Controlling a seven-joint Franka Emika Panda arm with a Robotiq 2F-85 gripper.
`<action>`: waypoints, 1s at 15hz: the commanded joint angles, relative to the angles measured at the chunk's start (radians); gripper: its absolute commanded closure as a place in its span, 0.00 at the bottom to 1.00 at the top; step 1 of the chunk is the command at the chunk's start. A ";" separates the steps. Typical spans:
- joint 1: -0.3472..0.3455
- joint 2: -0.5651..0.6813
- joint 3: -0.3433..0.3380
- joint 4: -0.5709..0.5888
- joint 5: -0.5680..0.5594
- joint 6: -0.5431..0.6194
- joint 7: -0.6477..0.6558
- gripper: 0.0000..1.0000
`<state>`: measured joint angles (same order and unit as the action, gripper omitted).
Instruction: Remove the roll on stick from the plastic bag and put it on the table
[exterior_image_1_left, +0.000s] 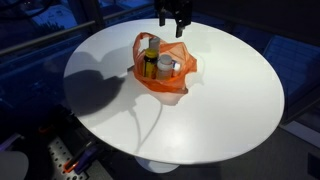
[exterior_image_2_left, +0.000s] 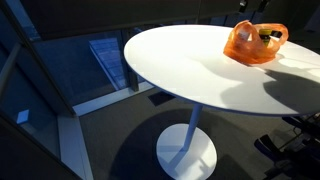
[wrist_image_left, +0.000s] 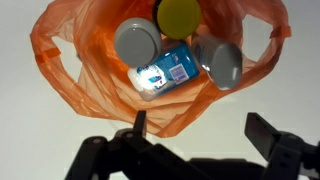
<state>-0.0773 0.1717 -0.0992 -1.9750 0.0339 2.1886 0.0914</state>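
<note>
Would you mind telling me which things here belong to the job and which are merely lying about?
For the job: crinkly orange translucent plastic bag; slim whitish roll on stick, probably the blue-labelled one lying inside; round white table; gripper, fingers open above the bag.

Just lying about, both in the bag: yellow-capped brown bottle; wider white-capped bottle.

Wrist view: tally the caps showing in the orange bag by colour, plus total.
Yellow cap: 1
Whitish-grey caps: 2
Total: 3 caps, all inside the orange plastic bag
</note>
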 joint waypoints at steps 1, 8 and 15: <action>-0.005 0.018 -0.001 0.008 -0.009 0.000 0.004 0.00; 0.000 0.014 0.004 -0.018 -0.009 -0.012 -0.001 0.00; 0.006 0.001 0.012 -0.051 -0.009 -0.015 -0.011 0.00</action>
<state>-0.0709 0.1956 -0.0929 -2.0047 0.0338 2.1864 0.0895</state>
